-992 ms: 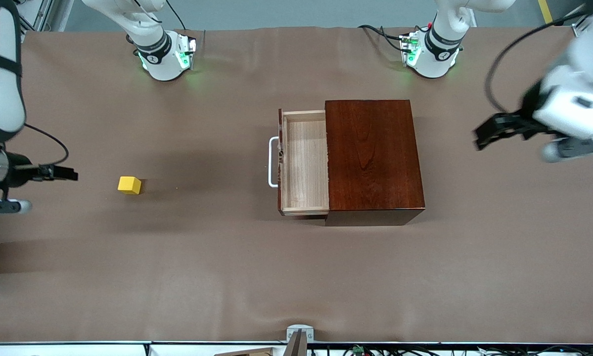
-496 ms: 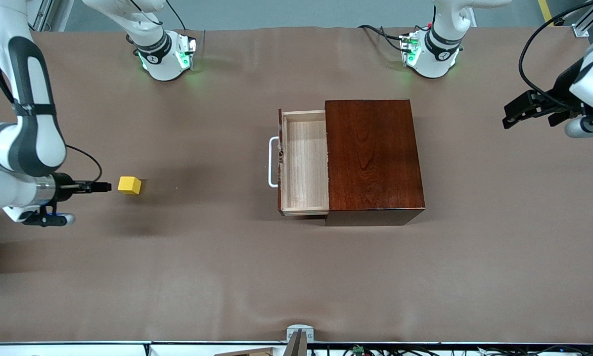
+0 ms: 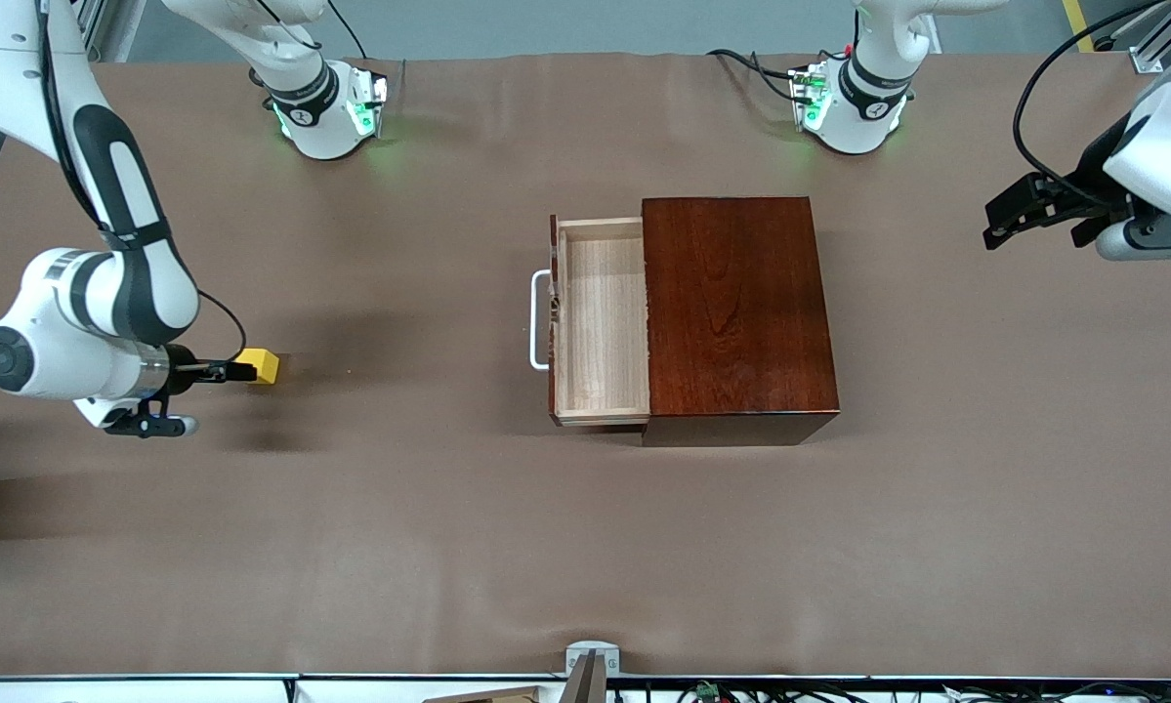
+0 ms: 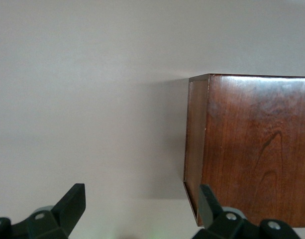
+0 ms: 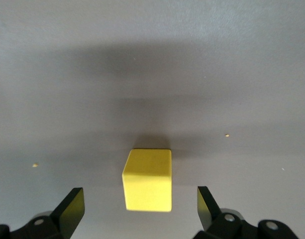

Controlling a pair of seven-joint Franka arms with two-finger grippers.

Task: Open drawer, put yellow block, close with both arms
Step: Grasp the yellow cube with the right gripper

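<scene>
The yellow block (image 3: 263, 366) sits on the brown table toward the right arm's end. My right gripper (image 3: 237, 371) is above it, open, its tips still short of the block. In the right wrist view the yellow block (image 5: 147, 180) lies just ahead of the gap of the right gripper (image 5: 141, 205), touching neither finger. The drawer (image 3: 600, 322) is pulled out of the dark wooden box (image 3: 736, 312), its white handle (image 3: 540, 320) facing the block and its tray empty. My left gripper (image 3: 1013, 213) hangs open over the table at the left arm's end, with the box (image 4: 252, 144) ahead of the left gripper (image 4: 142, 205).
The two arm bases (image 3: 326, 112) (image 3: 849, 107) glow green at the table's edge farthest from the front camera. A small grey bracket (image 3: 590, 656) sits at the nearest edge. Bare brown cloth (image 3: 409, 508) lies between the block and the drawer.
My right gripper has swung in toward the yellow block, from well short of it to above it. My left gripper has drawn away from the box toward the left arm's end.
</scene>
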